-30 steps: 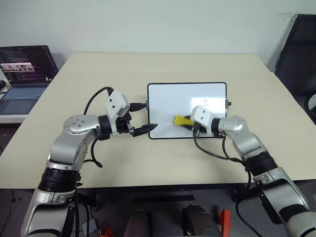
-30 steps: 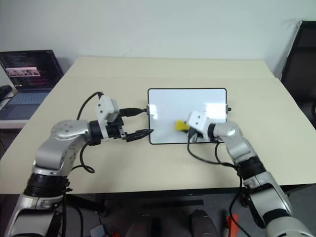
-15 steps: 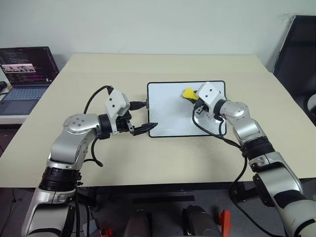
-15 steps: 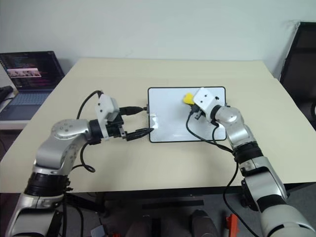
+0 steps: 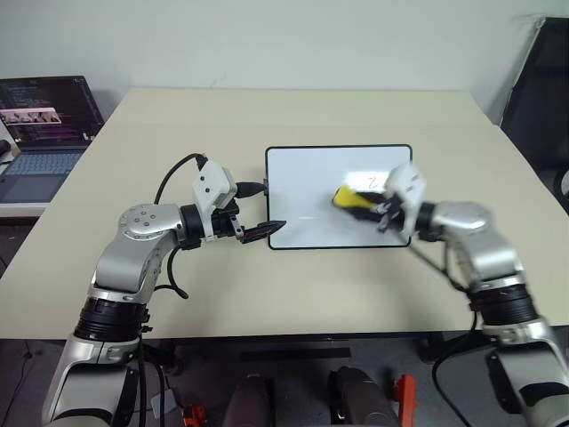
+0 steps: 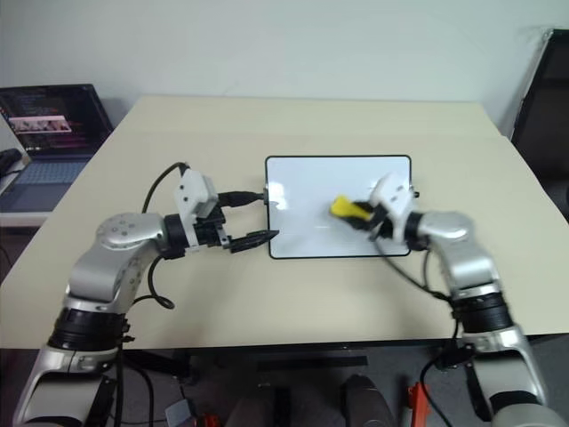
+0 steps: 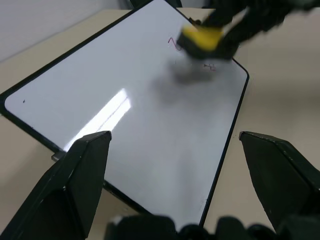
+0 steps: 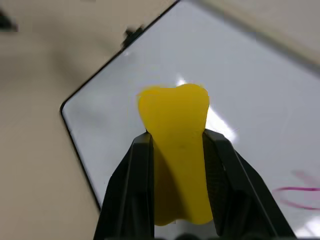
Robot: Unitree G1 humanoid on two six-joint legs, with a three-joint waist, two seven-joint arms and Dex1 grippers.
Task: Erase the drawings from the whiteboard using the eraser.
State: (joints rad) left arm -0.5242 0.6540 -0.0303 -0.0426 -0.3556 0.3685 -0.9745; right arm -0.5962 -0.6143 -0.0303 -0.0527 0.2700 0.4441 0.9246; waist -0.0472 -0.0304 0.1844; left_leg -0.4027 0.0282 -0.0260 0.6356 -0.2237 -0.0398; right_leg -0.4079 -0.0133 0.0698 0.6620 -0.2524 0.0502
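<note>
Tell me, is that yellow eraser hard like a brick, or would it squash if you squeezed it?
Probably soft: in the right wrist view the eraser narrows where the right gripper pinches it and bulges beyond, like foam. It likely weighs little, since that pinch alone holds it over the whiteboard. Being blocky, it shouldn't roll.

You have one table (image 5: 293,294) here, carrying one whiteboard (image 5: 311,191) near its middle and one yellow eraser (image 5: 349,197) over the board's right half. On the board you can count two faint red drawings (image 7: 175,44) near its right edge. One laptop (image 5: 43,124) sits off the table's left edge, and two grippers are in view, the left gripper (image 5: 271,229) and the right gripper (image 5: 373,209).
</note>
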